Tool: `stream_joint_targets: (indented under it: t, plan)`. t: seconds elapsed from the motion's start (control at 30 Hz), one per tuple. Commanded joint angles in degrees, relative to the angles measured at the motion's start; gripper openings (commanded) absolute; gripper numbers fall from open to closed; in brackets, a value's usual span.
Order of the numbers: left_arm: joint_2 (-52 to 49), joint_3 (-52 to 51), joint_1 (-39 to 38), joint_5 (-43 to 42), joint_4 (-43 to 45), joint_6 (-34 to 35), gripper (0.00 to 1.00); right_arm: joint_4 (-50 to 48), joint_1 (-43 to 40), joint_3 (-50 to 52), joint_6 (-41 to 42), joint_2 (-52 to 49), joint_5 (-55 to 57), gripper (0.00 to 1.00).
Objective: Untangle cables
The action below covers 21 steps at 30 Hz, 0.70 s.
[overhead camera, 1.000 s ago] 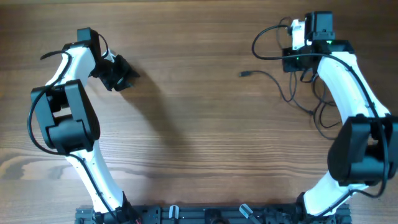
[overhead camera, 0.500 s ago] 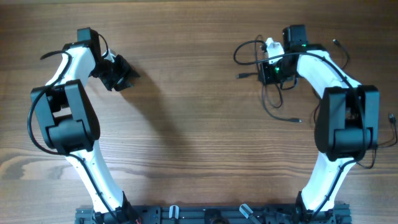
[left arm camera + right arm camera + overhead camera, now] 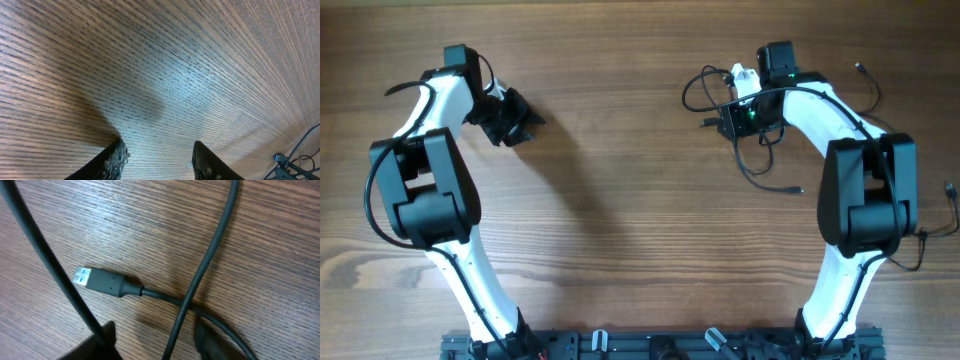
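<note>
Your right gripper (image 3: 152,345) sits over the cables (image 3: 216,239), jaws apart.
It grips nothing: one cord runs between the jaws, beside a silvery-tipped USB plug (image 3: 100,281). Your left gripper (image 3: 157,160) is half open and empty above the wood-grain table (image 3: 150,75).

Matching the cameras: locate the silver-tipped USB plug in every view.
Overhead: the USB plug sits upper right of centre, just left of the right gripper.
Left wrist: not in it.
Right wrist: left of centre, silver tip pointing left.
Shared landmark: the wood-grain table.
</note>
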<state>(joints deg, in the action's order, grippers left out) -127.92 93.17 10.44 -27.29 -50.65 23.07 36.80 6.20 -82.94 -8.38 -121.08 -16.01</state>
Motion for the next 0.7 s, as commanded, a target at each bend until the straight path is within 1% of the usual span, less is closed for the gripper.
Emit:
stream_joint_targets:
  t: [0.0,0.1,0.17,0.23,0.33,0.4,0.53,0.6,0.67]
  plan:
    - [-0.76,-0.59,-0.11,3.78,0.31,0.15,0.46,-0.11,0.17,0.24,0.39,-1.29,3.58,0.66]
    - [-0.76,-0.59,-0.11,3.78,0.31,0.13,0.46,-1.77,0.17,0.24,6.36,-1.31,12.94,0.66]
    - [-0.76,-0.59,-0.11,3.78,0.31,0.13,0.46,-2.78,0.17,0.24,8.72,-1.33,14.97,0.65]
    - [-0.76,-0.59,-0.11,3.78,0.31,0.13,0.46,-2.97,0.2,0.24,8.79,-1.33,11.82,0.65]
    - [-0.76,-0.59,-0.11,3.78,0.31,0.13,0.47,-2.19,0.24,0.24,7.96,-1.33,3.17,0.67]
    - [-0.76,-0.59,-0.11,3.78,0.31,0.13,0.46,-1.49,0.24,0.24,6.99,-1.29,0.94,0.65]
    - [-0.76,-0.59,-0.11,3.78,0.31,0.13,0.47,0.11,0.22,-1.29,6.67,0.57,0.5,0.63]
    - [-0.76,-0.59,-0.11,3.78,0.33,0.13,0.47,0.13,0.24,-2.08,6.54,2.03,0.5,0.6]
    - [-0.76,-0.59,-0.11,3.78,0.33,0.13,0.47,0.13,0.24,-2.29,4.17,3.3,0.46,0.59]
